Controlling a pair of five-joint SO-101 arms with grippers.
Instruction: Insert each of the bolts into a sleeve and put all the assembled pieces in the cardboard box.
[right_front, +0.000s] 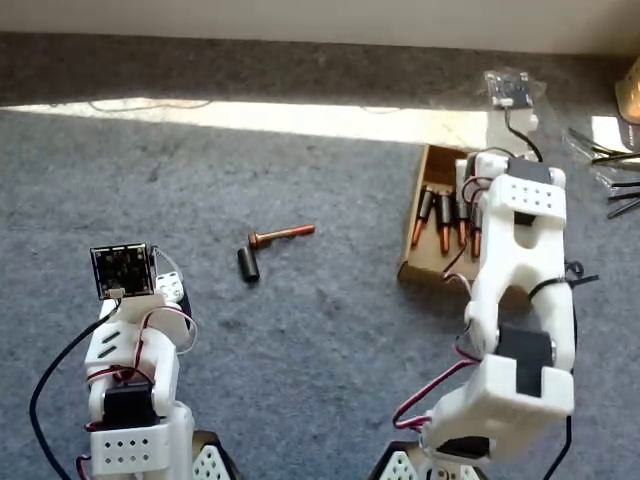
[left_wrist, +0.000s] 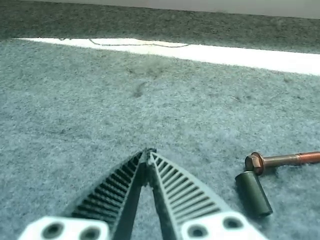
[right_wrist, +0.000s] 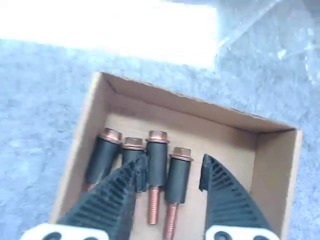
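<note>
My left jaws are pressed shut on nothing, hanging low over the grey carpeted tabletop (left_wrist: 100, 100) toward its near left corner. My right jaws stand part open and empty directly above the open brown cardboard box (right_wrist: 272, 155), which sits toward the tabletop's far right edge. Inside it four sleeved copper bolts (right_wrist: 156, 162) lie side by side, each shank poking out of its dark sleeve. Near the tabletop's middle, one loose copper hex-head bolt (right_front: 285, 235) lies with its head just beside a bare black cylindrical sleeve (right_front: 248, 264). I judge four pieces finished and boxed; this last pair is not yet joined or put away.
</note>
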